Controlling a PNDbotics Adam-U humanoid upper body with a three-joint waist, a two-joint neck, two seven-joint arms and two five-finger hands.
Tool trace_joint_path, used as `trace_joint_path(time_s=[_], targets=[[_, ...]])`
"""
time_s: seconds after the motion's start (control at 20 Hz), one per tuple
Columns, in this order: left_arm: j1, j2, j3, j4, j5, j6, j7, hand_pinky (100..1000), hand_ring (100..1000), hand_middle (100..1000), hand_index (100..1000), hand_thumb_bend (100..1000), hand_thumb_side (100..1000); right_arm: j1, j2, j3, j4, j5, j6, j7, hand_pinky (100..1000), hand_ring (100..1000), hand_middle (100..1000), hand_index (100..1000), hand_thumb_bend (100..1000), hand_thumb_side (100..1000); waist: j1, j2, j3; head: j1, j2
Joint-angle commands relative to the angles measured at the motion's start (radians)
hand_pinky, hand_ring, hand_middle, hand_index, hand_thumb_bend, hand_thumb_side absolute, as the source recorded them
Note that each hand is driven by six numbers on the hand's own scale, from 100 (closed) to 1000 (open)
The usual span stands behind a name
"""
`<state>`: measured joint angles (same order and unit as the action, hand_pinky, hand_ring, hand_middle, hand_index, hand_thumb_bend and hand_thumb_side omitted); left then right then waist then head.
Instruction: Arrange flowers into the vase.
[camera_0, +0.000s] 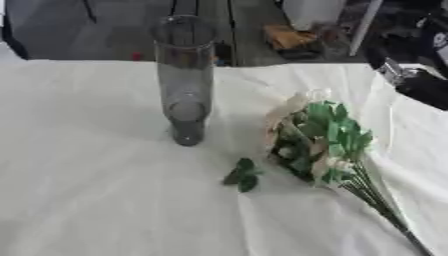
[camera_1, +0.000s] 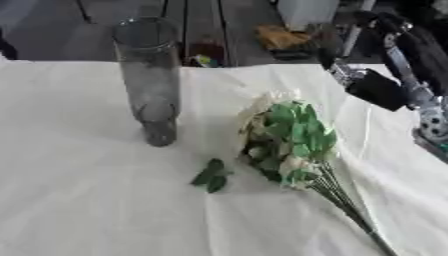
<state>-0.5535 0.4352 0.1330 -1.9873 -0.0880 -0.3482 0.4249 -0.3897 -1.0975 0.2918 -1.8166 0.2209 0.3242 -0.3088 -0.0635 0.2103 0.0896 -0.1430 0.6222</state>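
White wrinkled cloth covers the tabletop (camera_0: 87, 200). Toward its right edge lies the bouquet (camera_1: 289, 142), thin stems nearest; a loose leaf sprig (camera_1: 210, 176) beside. Farther stands the clear cylindrical vase (camera_0: 185, 80). Both eye views show the black-and-silver right arm (camera_1: 398, 65); hand state cannot be told.

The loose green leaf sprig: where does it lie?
The leaf sprig lies on the white cloth, between the upright glass vase and the bouquet to its right.

Soft, even daylight; both views blurred.
The tall clear glass vase (camera_0: 185, 80) casts a faint shadow on the white-clothed bench (camera_0: 96, 190).
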Motion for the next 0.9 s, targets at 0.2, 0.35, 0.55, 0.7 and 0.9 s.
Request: trace_joint_path(time_s=[0.2,0.35,0.55,0.7,0.9], targets=[[-0.011,0.006,-0.002,-0.013,0.005,0.001,-0.008,779,879,884,945,175,1000,-0.008,-0.032,0.025,-0.009,-0.022,0.089,0.087,800,885,832,987,587,957,0.004,-0.015,0.001,-0.008,-0.02],[-0.01,0.005,-0.001,-0.013,0.006,0.001,-0.009,779,879,885,944,174,1000,0.009,-0.032,0.019,-0.029,-0.016,0.137,0.134,766,881,844,990,673,919,0.005,-0.013,0.003,-0.006,-0.024],[-0.009,0.003,-0.001,-0.013,0.006,0.002,-0.009,779,879,885,943,174,1000,0.047,-0.036,0.022,-0.069,-0.042,0.198,0.196,721,874,834,988,764,818,0.004,-0.01,0.005,-0.005,-0.026],[-0.008,0.001,-0.002,-0.013,0.006,0.002,-0.009,780,879,885,942,172,1000,0.078,-0.036,0.027,-0.103,-0.076,0.244,0.242,737,893,832,994,796,734,0.002,-0.009,0.006,-0.001,-0.031],[-0.009,0.001,-0.001,-0.013,0.005,0.002,-0.008,780,879,883,939,173,1000,0.094,-0.024,0.001,-0.157,-0.064,0.349,0.367,762,918,856,1000,802,708,0.002,-0.009,0.002,0.005,-0.038]])
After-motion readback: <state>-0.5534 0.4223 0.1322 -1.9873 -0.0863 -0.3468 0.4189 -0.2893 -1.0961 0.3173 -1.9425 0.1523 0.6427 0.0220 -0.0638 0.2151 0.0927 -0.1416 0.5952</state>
